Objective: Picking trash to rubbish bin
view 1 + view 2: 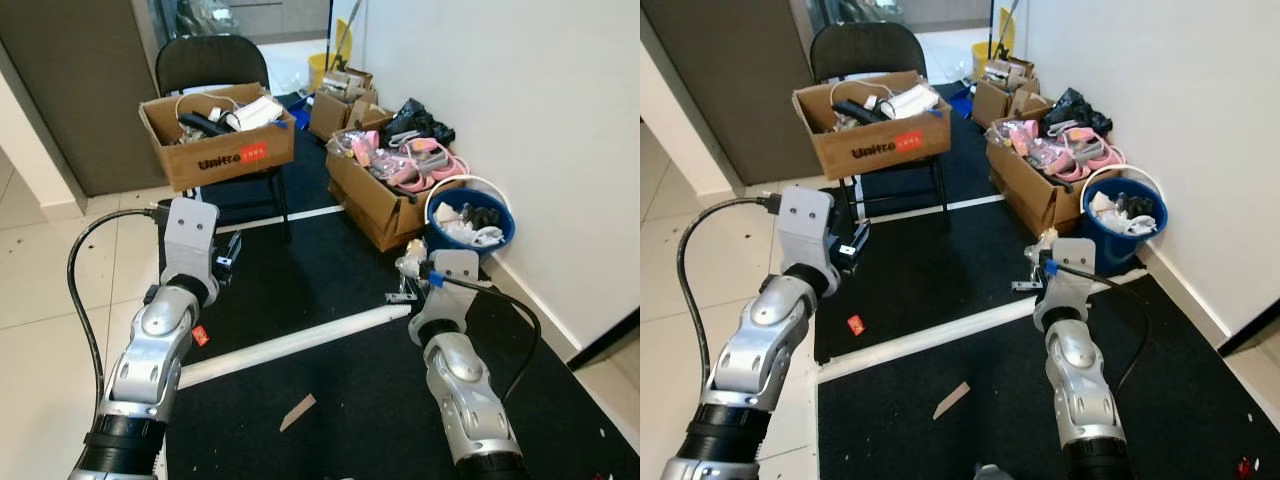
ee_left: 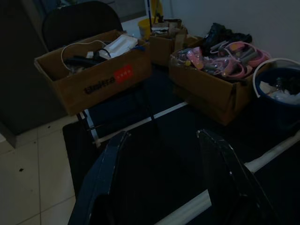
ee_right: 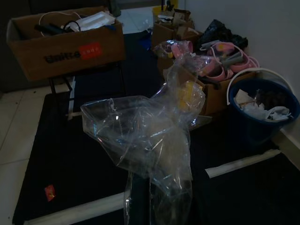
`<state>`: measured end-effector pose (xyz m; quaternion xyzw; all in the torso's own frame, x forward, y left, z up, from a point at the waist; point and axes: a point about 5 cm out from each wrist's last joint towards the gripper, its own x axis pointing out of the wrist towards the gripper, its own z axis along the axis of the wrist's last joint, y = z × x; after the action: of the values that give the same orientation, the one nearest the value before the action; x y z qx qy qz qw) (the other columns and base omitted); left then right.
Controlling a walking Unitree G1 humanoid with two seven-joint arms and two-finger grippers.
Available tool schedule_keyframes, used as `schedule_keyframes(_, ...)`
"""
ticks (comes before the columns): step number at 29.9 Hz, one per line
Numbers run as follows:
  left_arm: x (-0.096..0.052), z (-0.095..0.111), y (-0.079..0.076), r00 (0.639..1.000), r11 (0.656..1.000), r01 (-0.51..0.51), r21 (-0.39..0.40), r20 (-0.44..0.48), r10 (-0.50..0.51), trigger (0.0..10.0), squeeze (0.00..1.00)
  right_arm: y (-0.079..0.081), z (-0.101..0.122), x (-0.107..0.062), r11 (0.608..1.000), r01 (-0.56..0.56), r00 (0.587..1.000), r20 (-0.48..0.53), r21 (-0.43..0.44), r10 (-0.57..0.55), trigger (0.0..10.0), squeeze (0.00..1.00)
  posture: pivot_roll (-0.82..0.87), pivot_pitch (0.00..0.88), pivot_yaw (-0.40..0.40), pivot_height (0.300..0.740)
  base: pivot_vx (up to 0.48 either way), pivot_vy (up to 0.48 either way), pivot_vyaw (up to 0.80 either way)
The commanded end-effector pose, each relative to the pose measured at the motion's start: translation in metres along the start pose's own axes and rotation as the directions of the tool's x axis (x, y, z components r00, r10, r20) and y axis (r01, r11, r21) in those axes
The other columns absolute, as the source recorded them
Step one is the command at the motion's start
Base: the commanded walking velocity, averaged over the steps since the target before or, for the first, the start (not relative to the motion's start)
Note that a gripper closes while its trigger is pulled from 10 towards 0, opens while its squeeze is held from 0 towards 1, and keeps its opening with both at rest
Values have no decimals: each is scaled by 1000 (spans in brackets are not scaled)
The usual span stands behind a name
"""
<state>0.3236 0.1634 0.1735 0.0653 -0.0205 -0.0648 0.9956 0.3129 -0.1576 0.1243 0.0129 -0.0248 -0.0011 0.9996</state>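
Note:
My right gripper (image 3: 138, 197) is shut on a crumpled clear plastic bag (image 3: 150, 136) and holds it above the black mat. The bag also shows as a pale bundle (image 1: 410, 262) at that gripper's tip (image 1: 403, 292). The blue bucket (image 1: 500, 240), with a white handle and trash inside, stands by the wall just right of and beyond the bag. My left gripper (image 2: 164, 164) is open and holds nothing; it hovers over the mat's left side (image 1: 228, 255). A small red scrap (image 1: 200, 336) and a brown cardboard piece (image 1: 298, 411) lie on the floor.
A cardboard box (image 1: 220, 150) of cables sits on a black folding chair ahead. Another box (image 1: 385, 205) with pink items stands left of the bucket, with more boxes behind it. A white strip (image 1: 290, 345) crosses the mat. The white wall (image 1: 540, 110) runs along the right.

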Motion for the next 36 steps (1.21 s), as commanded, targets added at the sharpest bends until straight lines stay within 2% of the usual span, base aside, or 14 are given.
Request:
schedule_keyframes(1,-1,0,-2,1000,1000,4,-16,-2,-4,10000,0,1,-6,-1,1000,-14,1000,-28,-11,13,10000,0,-21,138,30,740,337,0,0)
schedule_keyframes(18,-3,-3,1,1000,999,-2,-34,-10,2,10000,0,7,0,3,998,-56,998,6,-7,56,10000,0,-19,143,21,740,384,0,0)
schedule_keyframes(36,-4,-6,3,999,1000,-9,-14,-35,8,10000,0,12,-1,6,997,-73,997,17,-6,73,10000,0,-13,151,18,740,399,0,0)
